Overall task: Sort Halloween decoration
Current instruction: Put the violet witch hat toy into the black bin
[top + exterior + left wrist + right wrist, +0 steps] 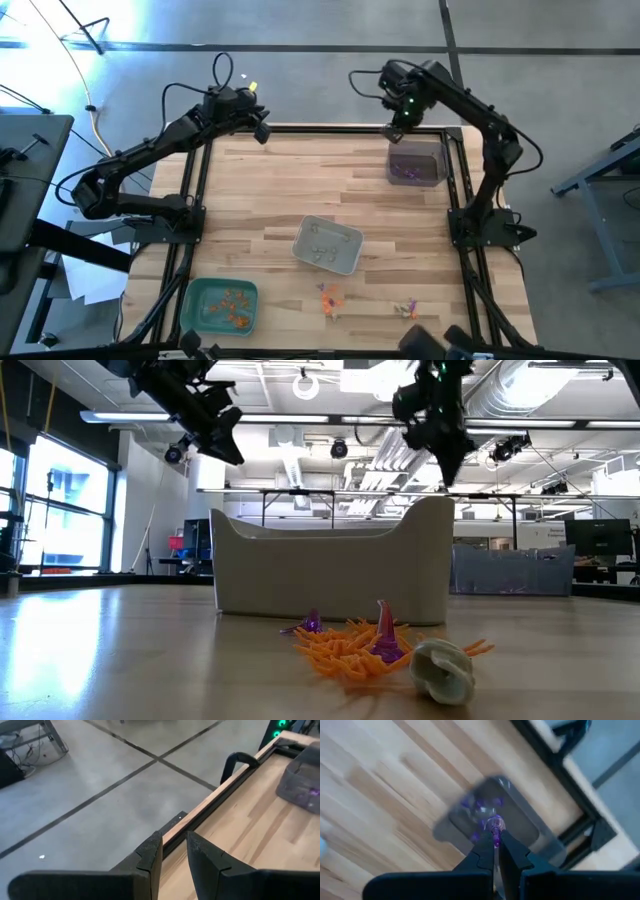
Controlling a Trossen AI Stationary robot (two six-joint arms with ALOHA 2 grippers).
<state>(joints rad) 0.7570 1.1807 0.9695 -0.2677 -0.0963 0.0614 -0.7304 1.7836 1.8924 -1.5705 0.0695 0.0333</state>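
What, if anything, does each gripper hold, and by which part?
The right gripper pinches a purple trinket by its lower end, above the dark tray. The left gripper holds nothing.

Bright, even overhead lighting throughout. Strong bluish daylight glare at ten o'clock in the high view, washing out the floor [60, 30]. Ceiling strip lights [300, 420] blown out in the low view. Right wrist view motion-blurred, dark tray [520, 827] soft. Faint shadows under trinkets [365, 645].
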